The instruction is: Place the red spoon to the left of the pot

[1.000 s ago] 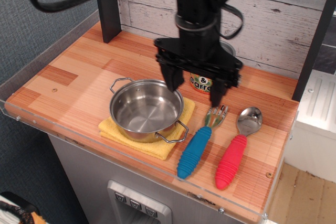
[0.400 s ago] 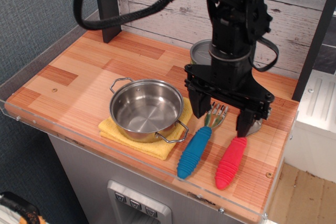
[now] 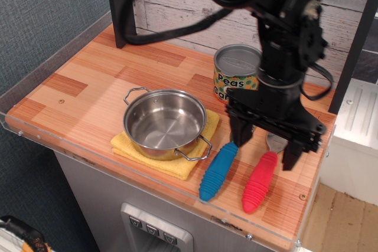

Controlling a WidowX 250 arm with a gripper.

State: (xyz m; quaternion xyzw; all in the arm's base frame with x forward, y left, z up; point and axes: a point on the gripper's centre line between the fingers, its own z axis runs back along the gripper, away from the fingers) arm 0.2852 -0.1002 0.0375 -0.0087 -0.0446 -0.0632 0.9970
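The single view looks down on a wooden table (image 3: 88,87). The pot (image 3: 165,123) sits on a yellow cloth (image 3: 177,166) near the front edge. To its right lie a blue fork (image 3: 217,171) and, further right, the spoon (image 3: 260,181), both handles pointing toward the near edge. A can (image 3: 236,74) stands farther back.

The gripper (image 3: 266,146) hangs over the upper part of the spoon, its fingers (image 3: 241,136) spread wide, one on the spoon's left, close to the fork, and the other on its right. They grip nothing. The straddle suggests the arm is lining up to close across the spoon's neck. The bowl is mostly hidden under the gripper.

The spoon is on the pot's right, so the move has not begun. Bare table left of the pot offers room.
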